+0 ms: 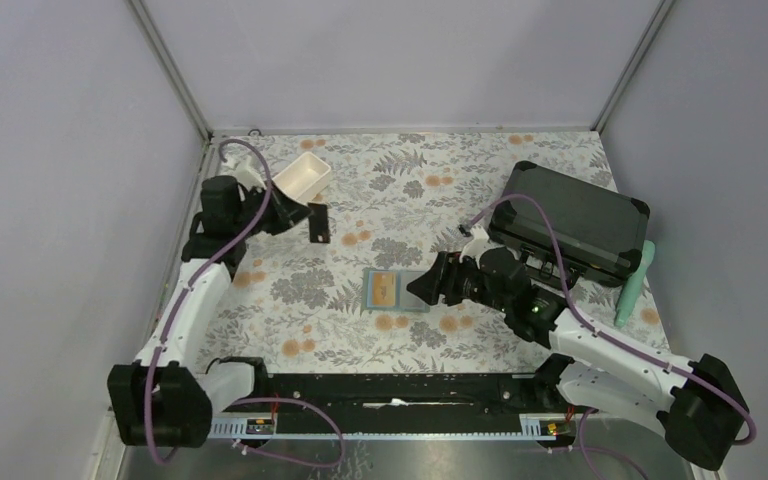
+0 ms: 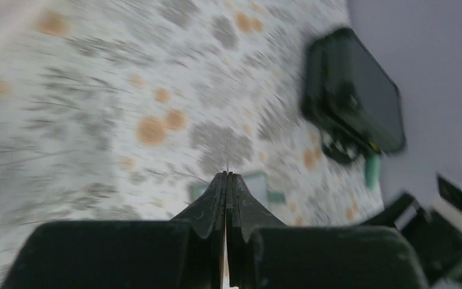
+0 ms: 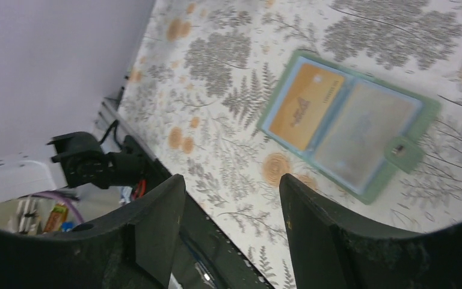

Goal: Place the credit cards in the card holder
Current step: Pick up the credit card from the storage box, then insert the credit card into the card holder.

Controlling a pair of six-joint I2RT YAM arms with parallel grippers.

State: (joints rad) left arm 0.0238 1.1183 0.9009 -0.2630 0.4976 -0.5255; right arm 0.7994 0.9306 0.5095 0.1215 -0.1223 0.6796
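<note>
From above: floral cloth (image 1: 360, 340) under grey walls (image 1: 60, 150); my left claw (image 1: 298, 212) clenches a dark card (image 1: 318, 222) near the white tray (image 1: 303, 175); my right claw (image 1: 422, 289) gapes beside the card holder (image 1: 396, 292). Left wrist: jaws pinched on the card's edge. Right wrist: holder lies open, gold-orange card (image 3: 304, 105) pocketed.

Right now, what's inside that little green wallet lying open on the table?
The open card holder shows a gold-orange card in one pocket; the other pocket looks greyish and cloudy, card or empty I cannot tell. Anything tucked behind is hidden.
</note>
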